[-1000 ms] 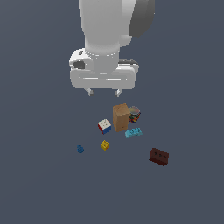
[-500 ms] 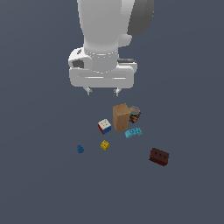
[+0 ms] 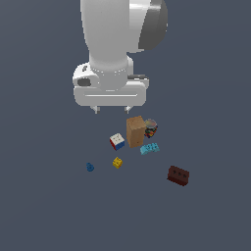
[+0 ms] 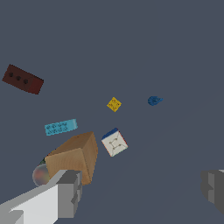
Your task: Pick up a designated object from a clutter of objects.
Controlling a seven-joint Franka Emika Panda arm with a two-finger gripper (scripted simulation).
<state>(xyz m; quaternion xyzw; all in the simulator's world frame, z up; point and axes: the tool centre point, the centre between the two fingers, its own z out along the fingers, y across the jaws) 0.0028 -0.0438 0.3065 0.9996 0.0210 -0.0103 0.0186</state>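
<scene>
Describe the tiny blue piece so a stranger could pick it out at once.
Start at the tan box, the tallest item in the clutter. Go toward the exterior view's left, past the puzzle cube and the yellow block. The blue piece lies alone beyond them: the smallest item, dark blue and knob-shaped, unlike the flat pale cyan brick.

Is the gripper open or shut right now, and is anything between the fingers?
Open. In the wrist view the gripper shows its two fingers far apart with only bare floor between them; nothing is held.
</scene>
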